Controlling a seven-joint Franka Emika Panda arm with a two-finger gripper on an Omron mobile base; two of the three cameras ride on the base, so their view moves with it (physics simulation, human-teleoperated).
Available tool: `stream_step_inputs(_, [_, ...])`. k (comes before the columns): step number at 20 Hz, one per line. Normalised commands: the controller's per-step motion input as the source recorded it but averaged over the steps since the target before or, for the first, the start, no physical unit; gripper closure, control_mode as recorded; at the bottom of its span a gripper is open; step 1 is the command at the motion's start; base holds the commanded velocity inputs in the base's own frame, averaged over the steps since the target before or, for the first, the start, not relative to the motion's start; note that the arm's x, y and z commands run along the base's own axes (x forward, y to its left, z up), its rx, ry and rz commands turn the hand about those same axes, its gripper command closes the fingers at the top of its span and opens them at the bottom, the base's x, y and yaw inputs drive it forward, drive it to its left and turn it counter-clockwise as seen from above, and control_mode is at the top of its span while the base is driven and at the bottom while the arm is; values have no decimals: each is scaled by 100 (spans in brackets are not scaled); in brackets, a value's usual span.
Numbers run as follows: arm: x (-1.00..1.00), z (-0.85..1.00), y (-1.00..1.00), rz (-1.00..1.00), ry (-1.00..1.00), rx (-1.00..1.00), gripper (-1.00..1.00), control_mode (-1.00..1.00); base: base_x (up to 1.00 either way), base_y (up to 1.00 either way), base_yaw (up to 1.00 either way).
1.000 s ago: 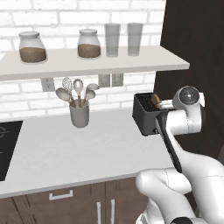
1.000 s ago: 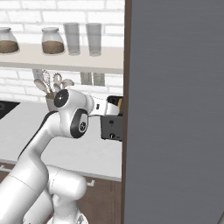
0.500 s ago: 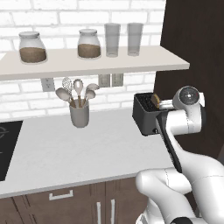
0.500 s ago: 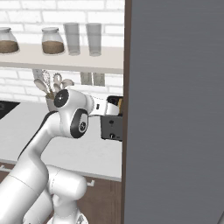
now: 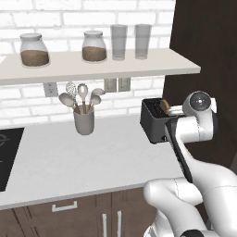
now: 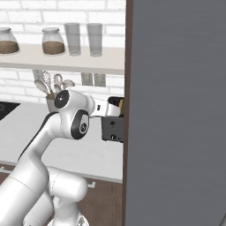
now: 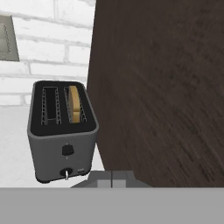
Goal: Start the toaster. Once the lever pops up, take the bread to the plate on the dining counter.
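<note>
The boxy dark grey toaster (image 7: pixel 63 131) sits at the surface's right end beside the dark wood panel (image 7: pixel 162 87), tan bread slice (image 7: pixel 75 104) in its right slot. Fingers together, empty. Judged next: press the lever (image 7: pixel 66 173).

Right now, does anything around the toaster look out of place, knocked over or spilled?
Nothing stands out. The toaster stands upright on the counter with the bread seated in one slot, and the utensil crock is upright. No spills or damage show.
</note>
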Motion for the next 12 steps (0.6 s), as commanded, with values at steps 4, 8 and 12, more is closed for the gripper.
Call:
stream_step_inputs(4, [0, 0, 0, 0, 0, 0, 100, -100, 0, 0, 0])
stream_step_inputs(8, [0, 0, 0, 0, 0, 0, 100, -100, 0, 0, 0])
stream_step_inputs(12, [0, 0, 0, 0, 0, 0, 100, -100, 0, 0, 0])
